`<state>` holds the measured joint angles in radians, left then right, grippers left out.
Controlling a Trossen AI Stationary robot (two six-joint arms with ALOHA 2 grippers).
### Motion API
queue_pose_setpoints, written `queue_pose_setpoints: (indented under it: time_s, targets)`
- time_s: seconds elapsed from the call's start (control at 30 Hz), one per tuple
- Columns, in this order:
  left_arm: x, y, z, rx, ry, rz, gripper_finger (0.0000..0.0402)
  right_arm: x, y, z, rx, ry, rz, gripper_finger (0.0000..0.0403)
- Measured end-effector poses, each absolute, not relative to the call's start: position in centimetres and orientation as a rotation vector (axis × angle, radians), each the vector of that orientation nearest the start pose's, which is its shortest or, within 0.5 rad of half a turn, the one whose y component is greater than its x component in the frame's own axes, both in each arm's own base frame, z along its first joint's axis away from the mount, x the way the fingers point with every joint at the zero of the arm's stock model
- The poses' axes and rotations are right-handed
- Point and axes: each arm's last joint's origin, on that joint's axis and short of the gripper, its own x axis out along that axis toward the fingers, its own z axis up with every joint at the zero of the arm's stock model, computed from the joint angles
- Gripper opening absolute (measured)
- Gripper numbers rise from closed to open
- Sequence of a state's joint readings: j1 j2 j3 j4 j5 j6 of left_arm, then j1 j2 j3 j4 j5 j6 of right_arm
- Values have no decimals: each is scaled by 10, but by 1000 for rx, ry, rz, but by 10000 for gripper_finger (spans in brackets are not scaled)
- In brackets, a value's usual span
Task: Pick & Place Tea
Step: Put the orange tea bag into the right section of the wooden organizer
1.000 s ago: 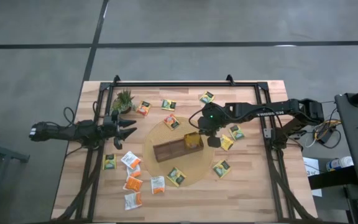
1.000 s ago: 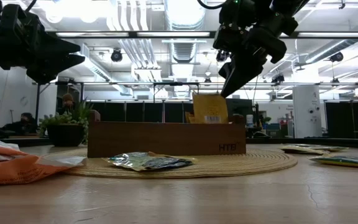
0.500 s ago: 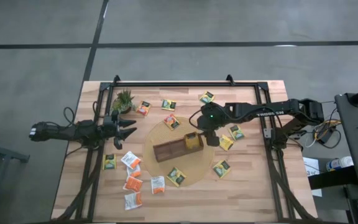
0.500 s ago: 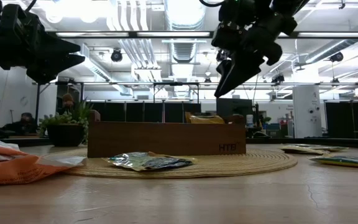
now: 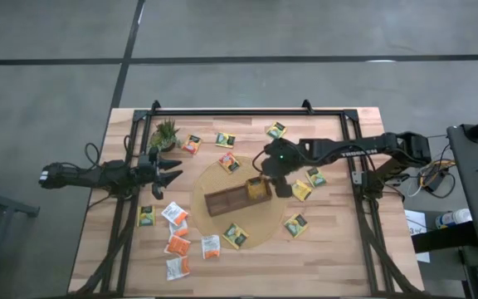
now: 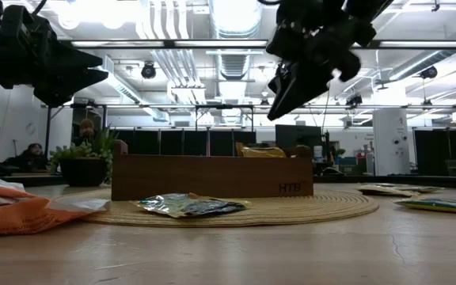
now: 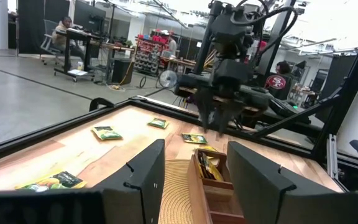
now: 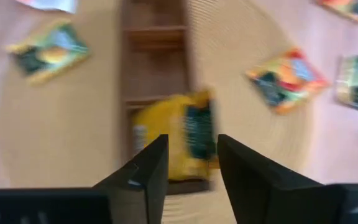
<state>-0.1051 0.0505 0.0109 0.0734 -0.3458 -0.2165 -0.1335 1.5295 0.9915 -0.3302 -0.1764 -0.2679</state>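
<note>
High view: wooden desk (image 5: 338,249) with round woven mat (image 5: 268,228) at its centre, brown divided tray (image 5: 226,200) on the mat. Yellow sachet (image 5: 258,188) lies in the tray's end compartment nearest the right arm. Right tool (image 5: 282,188) hangs just beside that end of the tray, above the mat, nothing in it. Left tool (image 5: 173,172) waits over the desk's left side, near the potted plant (image 5: 165,133), fingers spread, empty. Other sachets scattered: a cluster of orange and white ones (image 5: 178,243) toward the front-left corner, yellow-dark ones around the mat and along the far edge.

Low view: right tool (image 6: 279,93) is up in the air above the tray's (image 6: 212,176) right end, clear of it. Yellow sachet (image 6: 261,151) just peeks over the tray wall, lying low. One dark sachet (image 6: 188,206) flat on the mat in front of the tray. Plant (image 6: 85,162) behind at left.

Left wrist view: own fingers (image 7: 148,180) wide apart, empty; right arm's tool (image 7: 215,121) hovers over the tray's far end, sachet (image 7: 209,168) inside it.

Right wrist view: blurred; own fingers (image 8: 148,171) apart, holding nothing; yellow sachet (image 8: 179,143) sits in the tray's end compartment below them.
</note>
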Motion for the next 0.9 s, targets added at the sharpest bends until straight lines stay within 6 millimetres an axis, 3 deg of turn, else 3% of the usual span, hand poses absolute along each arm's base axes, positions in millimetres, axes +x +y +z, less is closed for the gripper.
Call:
queue_pose_setpoints:
  time_s: [0.37,0.9]
  targets:
    - [99,-1,170,-222,-57,236,168,320,-50,231,-397,736,-54,97]
    - [99,-1,170,-223,-60,236,168,326,-53,239,-410,646,-91,69]
